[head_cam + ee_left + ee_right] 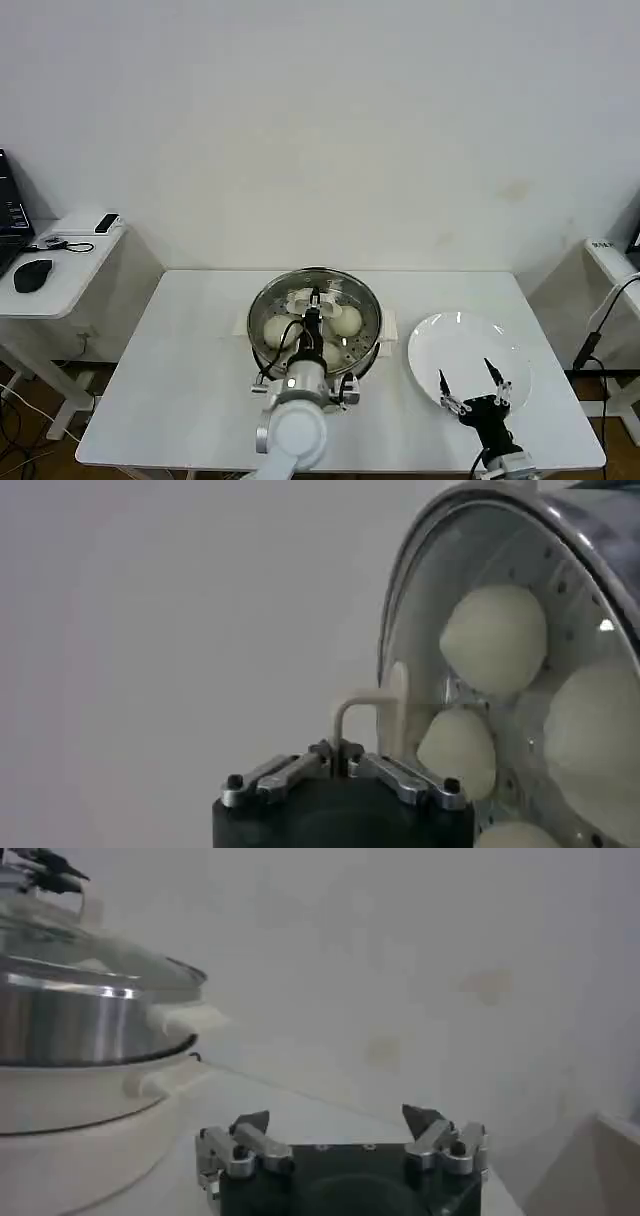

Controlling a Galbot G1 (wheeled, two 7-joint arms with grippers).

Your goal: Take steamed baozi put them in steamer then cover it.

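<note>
My right gripper (472, 382) hovered open over the white plate (463, 345) near the table's (190, 380) right edge; my left gripper (314, 303) was clamped on the cover's (315, 310) handle directly above the steamer (262, 340), baozi (347, 320) inside

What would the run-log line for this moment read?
left end effector: shut on cover handle atop steamer | baozi: inside | right end effector: open, over plate

Left gripper (314, 300) clamps the cover (316, 309) atop steamer (268, 345).
</note>
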